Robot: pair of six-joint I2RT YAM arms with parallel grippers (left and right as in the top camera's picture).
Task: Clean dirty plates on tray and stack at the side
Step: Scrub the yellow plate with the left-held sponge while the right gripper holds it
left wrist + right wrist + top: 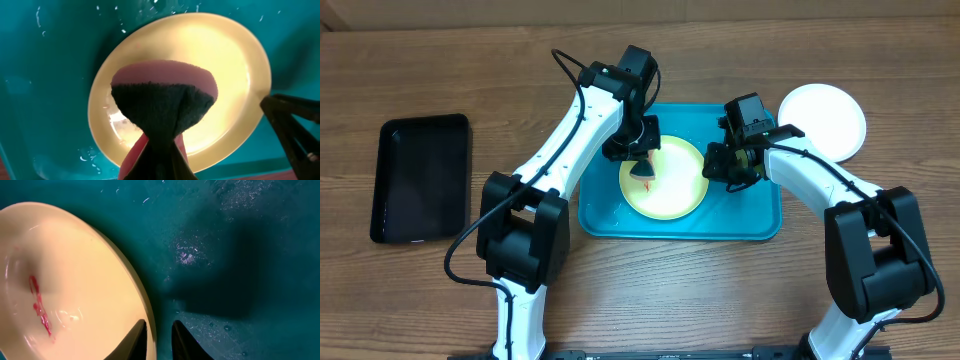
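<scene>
Sponge (162,107), clamped in the left fingers (640,158), hangs over the yellow-green plate (677,188), whose right rim the narrow-set right fingers (137,340) straddle, grip unconfirmed.

Bright even overhead view, dim saturated wrist views, glints on wet tray (187,255), sponge (162,105) softly blurred
</scene>
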